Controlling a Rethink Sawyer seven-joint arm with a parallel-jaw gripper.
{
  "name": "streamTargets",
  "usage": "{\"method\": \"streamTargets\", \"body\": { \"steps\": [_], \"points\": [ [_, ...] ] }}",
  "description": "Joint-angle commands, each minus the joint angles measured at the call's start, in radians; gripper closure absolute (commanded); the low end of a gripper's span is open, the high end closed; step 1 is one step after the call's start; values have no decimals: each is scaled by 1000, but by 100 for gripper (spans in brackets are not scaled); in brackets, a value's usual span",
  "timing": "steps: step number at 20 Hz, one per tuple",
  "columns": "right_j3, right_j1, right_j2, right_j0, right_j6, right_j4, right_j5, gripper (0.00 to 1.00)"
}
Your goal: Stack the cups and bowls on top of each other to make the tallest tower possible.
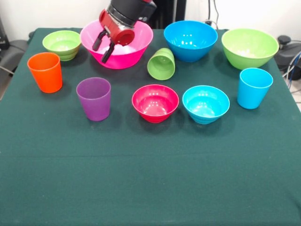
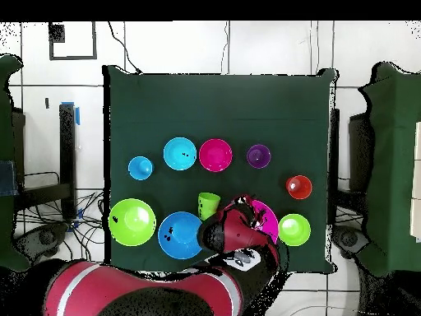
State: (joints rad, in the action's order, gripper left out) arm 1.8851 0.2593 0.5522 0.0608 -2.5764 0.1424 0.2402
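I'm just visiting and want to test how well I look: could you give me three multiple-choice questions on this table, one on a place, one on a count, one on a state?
1. Where does the gripper hang?
A. over the pink bowl
B. over the red bowl
C. over the orange cup

2. How many cups are on the table?
A. two
B. four
C. six

3. How is the green cup placed?
A. upright
B. upside down
C. tipped on its side

Answers:
1 A: in the front view the jaws hang spread and empty over the pink bowl.
2 B: orange cup, purple cup, light blue cup and green cup.
3 C: its mouth faces the front camera, while the other three stand upright.
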Motion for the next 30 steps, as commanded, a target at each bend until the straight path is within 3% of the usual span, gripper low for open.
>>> {"method": "streamTargets", "body": {
  "steps": [1,6,11,16,17,24,30],
  "points": [
    [-28,-118,-46,22,-116,41,128,0],
    [-39,-139,-67,73,-141,122,111,0],
    [-24,-87,-178,28,-171,93,118,0],
    [-8,-56,-208,25,-164,91,72,0],
    [-6,-50,-215,16,-160,85,67,100],
    [-5,-44,-230,-5,-148,64,76,100],
    [-13,-47,-205,18,-130,80,64,100]
  ]
}}
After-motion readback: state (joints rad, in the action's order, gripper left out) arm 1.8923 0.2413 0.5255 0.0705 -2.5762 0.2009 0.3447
